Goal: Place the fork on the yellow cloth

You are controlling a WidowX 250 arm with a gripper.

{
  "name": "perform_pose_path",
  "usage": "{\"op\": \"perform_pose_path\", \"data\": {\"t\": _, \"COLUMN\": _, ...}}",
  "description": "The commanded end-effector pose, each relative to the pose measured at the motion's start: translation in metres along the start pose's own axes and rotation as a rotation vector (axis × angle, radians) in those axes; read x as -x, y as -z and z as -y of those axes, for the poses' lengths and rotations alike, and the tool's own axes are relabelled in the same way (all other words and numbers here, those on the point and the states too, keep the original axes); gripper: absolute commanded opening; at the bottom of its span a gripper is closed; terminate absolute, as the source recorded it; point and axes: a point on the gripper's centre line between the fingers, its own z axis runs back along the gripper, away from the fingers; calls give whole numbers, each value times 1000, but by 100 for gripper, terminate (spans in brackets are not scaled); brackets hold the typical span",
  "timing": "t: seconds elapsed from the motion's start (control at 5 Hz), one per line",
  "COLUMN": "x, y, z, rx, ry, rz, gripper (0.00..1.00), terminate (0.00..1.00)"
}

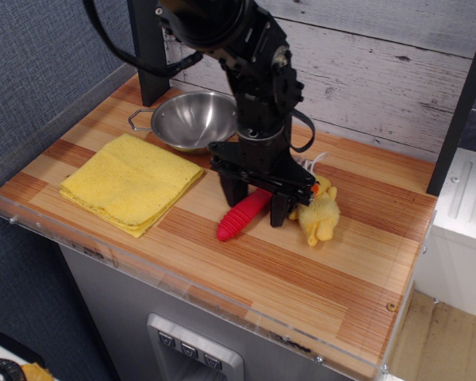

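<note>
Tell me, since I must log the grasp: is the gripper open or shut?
Open: the gripper fingers straddle the fork, which lies flat on the table.
</note>
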Motion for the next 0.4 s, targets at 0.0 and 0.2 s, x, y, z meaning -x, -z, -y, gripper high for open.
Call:
{"op": "perform_pose_path", "data": {"t": 0.0, "x": 4, "y": -8, "z": -3, "rx": -57, "ry": 36, "rz": 23, "gripper": 0, "terminate": 0}}
{"op": "perform_pose_path", "data": {"t": 0.2, "x": 5, "y": -15, "z": -6, "rx": -62, "ry": 54, "rz": 20, "gripper": 0, "terminate": 0}}
